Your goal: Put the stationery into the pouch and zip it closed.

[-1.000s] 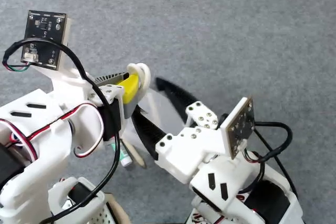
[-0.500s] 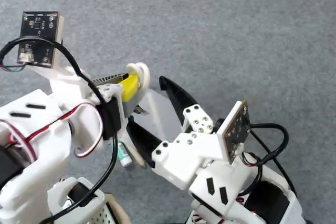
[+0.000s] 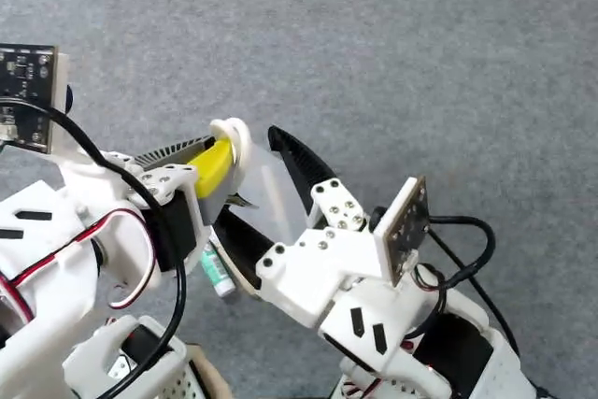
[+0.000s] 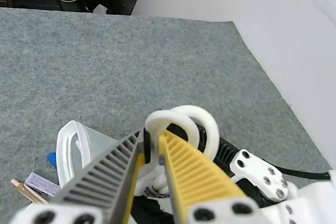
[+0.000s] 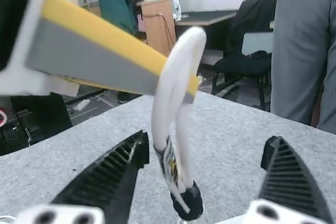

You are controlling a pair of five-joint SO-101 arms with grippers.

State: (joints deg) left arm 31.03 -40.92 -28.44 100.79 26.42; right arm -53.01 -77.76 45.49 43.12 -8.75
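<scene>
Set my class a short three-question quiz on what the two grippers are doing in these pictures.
1. True or false: the left gripper is shut on a white loop.
2. The right gripper's black fingers are: A open; B shut on a pencil; C shut on the loop.
3. Name the two colours of the left gripper's fingers.
Key: 1 true; 2 A; 3 grey and yellow.

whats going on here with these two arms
The left gripper is shut on the white loop of the clear pouch. The right gripper hangs open, its black fingers on either side of the pouch. A green-tipped stick lies by the pouch; I cannot tell whether it is inside.
</scene>
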